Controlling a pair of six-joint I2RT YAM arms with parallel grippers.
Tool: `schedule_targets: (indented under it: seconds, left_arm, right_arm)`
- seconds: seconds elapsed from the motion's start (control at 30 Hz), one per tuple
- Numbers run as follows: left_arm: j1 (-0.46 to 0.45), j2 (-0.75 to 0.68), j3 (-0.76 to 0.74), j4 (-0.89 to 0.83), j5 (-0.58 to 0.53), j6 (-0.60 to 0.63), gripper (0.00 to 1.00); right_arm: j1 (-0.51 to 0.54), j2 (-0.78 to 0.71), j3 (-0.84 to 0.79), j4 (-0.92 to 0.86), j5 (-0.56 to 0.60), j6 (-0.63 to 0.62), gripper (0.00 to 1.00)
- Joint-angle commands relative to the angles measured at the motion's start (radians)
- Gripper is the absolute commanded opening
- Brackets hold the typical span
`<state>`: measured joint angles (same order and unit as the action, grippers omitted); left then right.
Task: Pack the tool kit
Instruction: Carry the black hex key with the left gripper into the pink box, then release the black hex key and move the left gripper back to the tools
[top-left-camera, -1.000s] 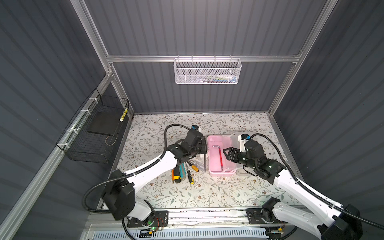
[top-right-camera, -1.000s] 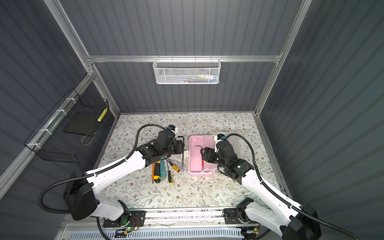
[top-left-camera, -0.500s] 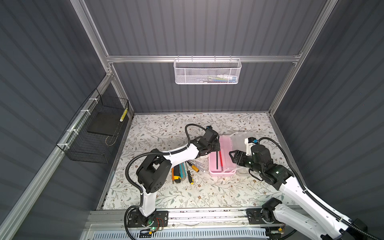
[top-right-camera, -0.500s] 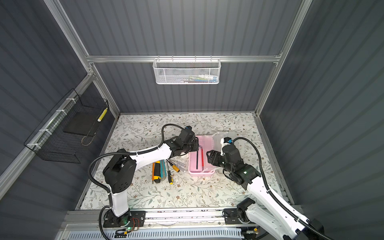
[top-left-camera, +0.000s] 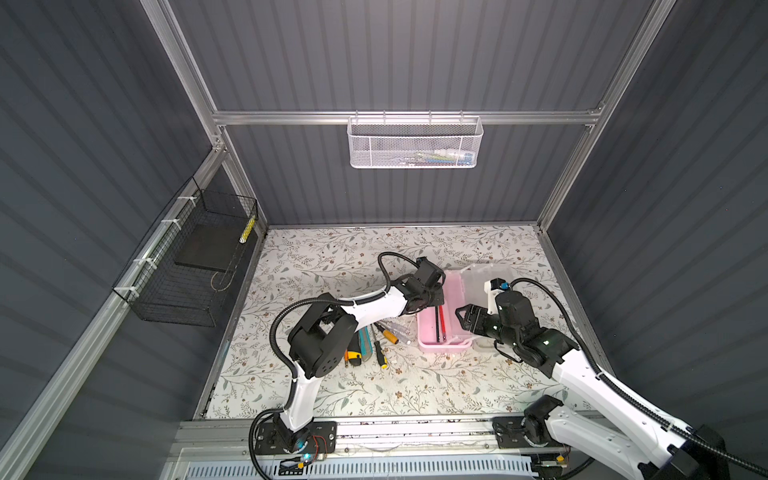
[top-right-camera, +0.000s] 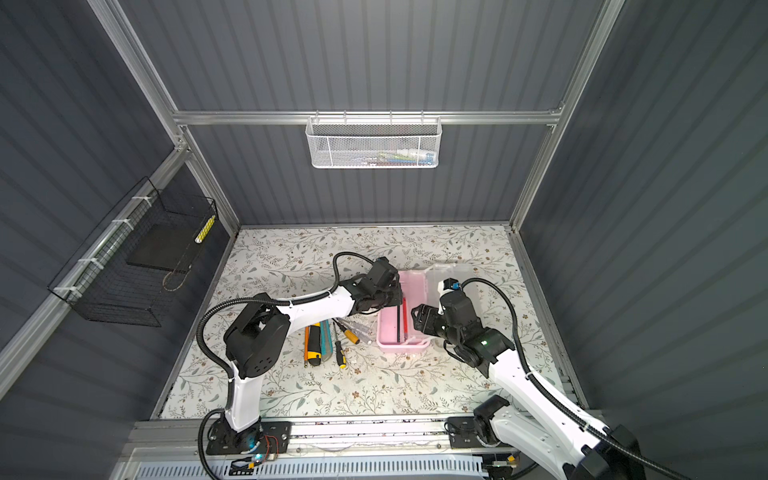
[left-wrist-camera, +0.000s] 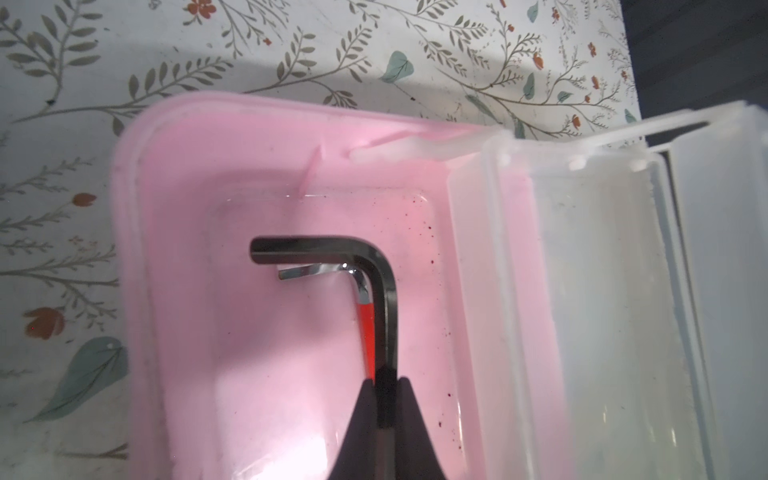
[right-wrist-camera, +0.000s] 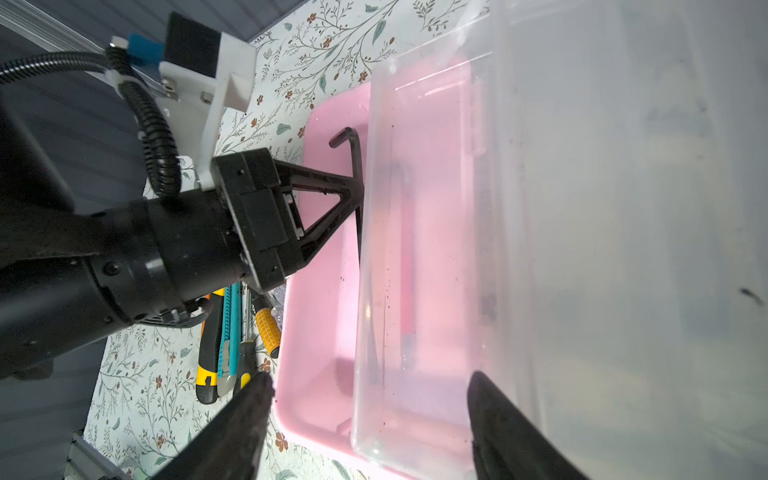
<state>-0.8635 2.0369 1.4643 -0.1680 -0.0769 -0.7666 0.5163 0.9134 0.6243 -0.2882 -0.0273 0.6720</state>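
The pink box (top-left-camera: 453, 291) (top-right-camera: 411, 291) of the tool kit lies open on the floral table. Its frosted lid (top-left-camera: 478, 276) (right-wrist-camera: 582, 208) is tipped up on the right side. My left gripper (left-wrist-camera: 385, 380) (top-left-camera: 434, 305) is shut on a black hex key (left-wrist-camera: 384, 299) (right-wrist-camera: 353, 153), held low inside the box right beside a red-handled hex key (left-wrist-camera: 368, 332). My right gripper (right-wrist-camera: 369, 376) (top-left-camera: 461, 316) stands open at the box's near right end, with the box corner and the lid's edge between its fingers. Whether a finger touches the lid I cannot tell.
Left of the box lie loose tools: a yellow-black utility knife (top-left-camera: 352, 353), a teal cutter (top-left-camera: 365, 338) and two screwdrivers (top-left-camera: 388, 332) (top-left-camera: 380, 353). A white mesh basket (top-left-camera: 415, 143) hangs on the back wall. On the left wall hangs a black wire basket (top-left-camera: 191, 266).
My left gripper swung right from beside the box into it, bringing the black hex key next to the red one. My right gripper drew back slightly toward the front.
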Motion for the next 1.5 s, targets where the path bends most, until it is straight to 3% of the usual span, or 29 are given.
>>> schedule_targets:
  seconds: [0.0,0.27,0.43,0.8,0.93,1.1,1.27,1.47]
  left_arm:
    - [-0.005,0.002,0.04,-0.031,-0.016,-0.01,0.2]
    - [-0.004,-0.037,0.029,-0.034,-0.014,0.018,0.32]
    - [-0.004,-0.15,-0.034,0.008,-0.009,0.093,0.47]
    - [-0.002,-0.457,-0.256,-0.182,-0.259,0.236,0.75]
    - [0.021,-0.551,-0.321,-0.275,-0.315,0.226,0.79]
    - [0.164,-0.697,-0.49,-0.254,-0.208,0.187,0.79]
    - [0.217,-0.753,-0.565,-0.284,-0.251,0.193,0.78]
    - [0.266,-0.752,-0.632,-0.232,-0.211,0.174,0.65]
  right_arm:
    - [-0.007,0.001,0.017,-0.002,0.001,-0.018,0.75]
    - [-0.006,-0.007,0.041,-0.016,-0.003,-0.029,0.76]
    - [-0.007,0.024,0.083,-0.032,-0.009,-0.047,0.76]
    - [-0.005,0.03,0.149,-0.095,0.026,-0.088,0.76]
    - [-0.005,0.043,0.15,-0.126,0.034,-0.098,0.76]
    - [-0.004,0.067,0.158,-0.14,0.051,-0.114,0.76]
    - [0.001,0.055,0.154,-0.149,0.053,-0.104,0.75]
    - [0.005,0.07,0.132,-0.123,0.041,-0.093,0.75]
